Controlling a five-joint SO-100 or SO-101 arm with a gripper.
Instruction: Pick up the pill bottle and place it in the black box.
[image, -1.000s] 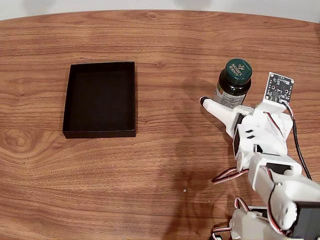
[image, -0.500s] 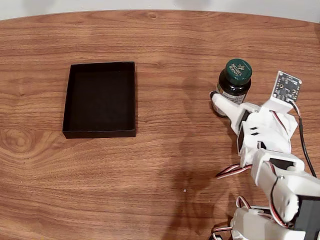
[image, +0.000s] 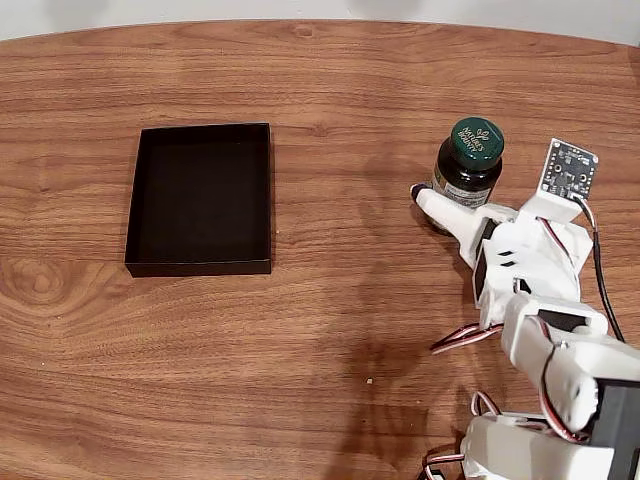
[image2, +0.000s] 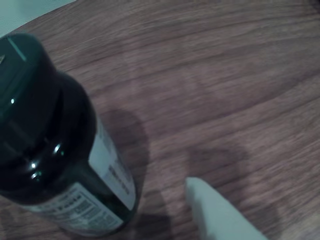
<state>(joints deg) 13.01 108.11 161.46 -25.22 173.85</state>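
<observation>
Broad wood-grain desk underneath everything, pale strip of wall along the far edge in the fixed view. White arm reaching up from the lower right corner of that view, small circuit board standing at its far end.

Black box on the left half of the desk in the fixed view, shallow, low-walled, matte, nothing inside. Well apart from arm and bottle.

Pill bottle upright on the desk at the right in the fixed view, dark amber body, green round cap with printed lettering on top, white label on the side. Sits between the spread jaws: one white finger just beside the bottle's lower left, tip dark, the other side up by the circuit board to the bottle's right. Jaws apart, not clamped; contact with the bottle impossible to judge from above.

Wrist view: bottle close up and tilted in the picture, filling the left part, label text too blurred to read, shadow cast to its right. One pale finger rising from the bottom edge, a strip of bare desk visible between it and the bottle.
</observation>
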